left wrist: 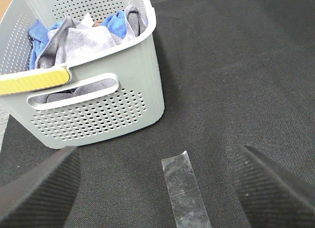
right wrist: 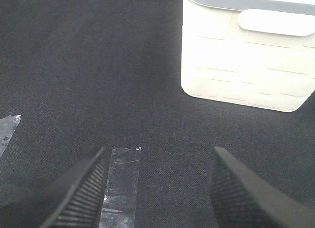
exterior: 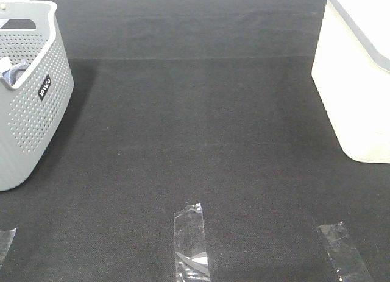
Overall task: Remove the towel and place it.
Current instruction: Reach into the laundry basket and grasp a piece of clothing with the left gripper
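A black woven tabletop (exterior: 195,111) fills the scene. The towel (left wrist: 83,41), grey-purple, lies crumpled inside the one grey perforated basket (left wrist: 123,95), bunched up with blue cloth (left wrist: 37,33). The two claws, left claw (left wrist: 157,186) and right claw (right wrist: 158,188), hang spread and empty above the tabletop. Likely trouble: a pinch catching the blue cloth too, or a snagged towel tipping the basket. One white bin (right wrist: 246,65) stands opposite; three tape strips (exterior: 191,233) lie along the near edge.

Overhead onto mat (exterior: 195,142); wrists low, facing grey basket (left wrist: 98,122) and white bin (right wrist: 236,65).
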